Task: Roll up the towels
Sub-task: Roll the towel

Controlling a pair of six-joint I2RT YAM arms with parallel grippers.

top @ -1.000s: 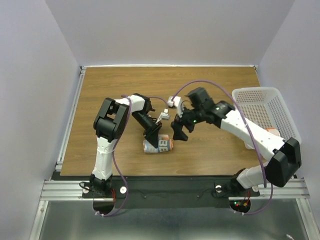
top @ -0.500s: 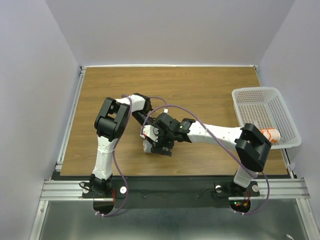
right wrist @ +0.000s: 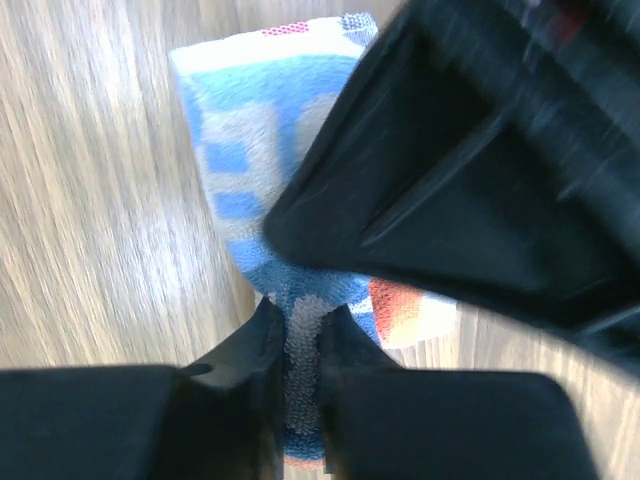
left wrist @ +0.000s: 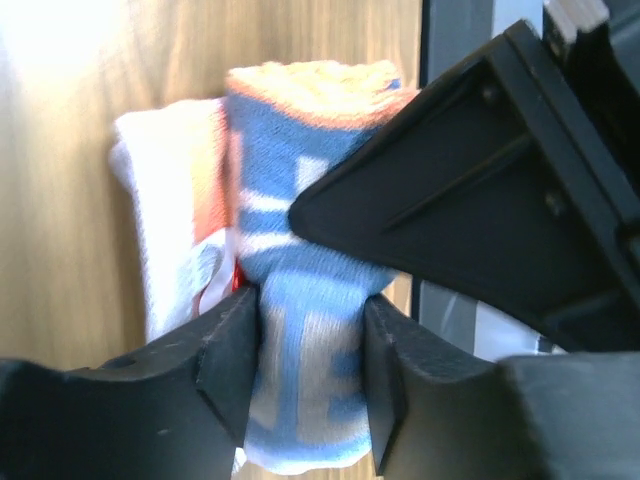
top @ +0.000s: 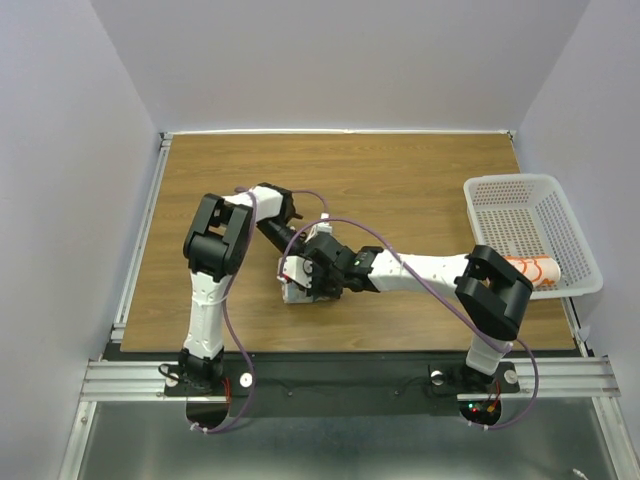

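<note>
A rolled towel (top: 293,293), white with an orange border and blue lettering, lies on the wooden table, mostly hidden under both grippers. In the left wrist view the towel (left wrist: 300,230) sits between my left gripper's (left wrist: 310,385) jaws, and both fingers (left wrist: 225,365) press its sides. My right gripper (right wrist: 300,370) is shut on a thin fold of the same towel (right wrist: 250,130). From above, the left gripper (top: 291,262) and right gripper (top: 306,280) meet over the roll. A second rolled towel (top: 531,268) with orange print lies at the near edge of the basket.
The white perforated basket (top: 512,181) stands at the table's right edge. The right arm stretches across the table from its elbow (top: 492,290) to the towel. Metal rails run along the left and near edges.
My right arm came down onto the towel, and its jaws shut on a fold. The left gripper stayed at the roll and shifted slightly back.
</note>
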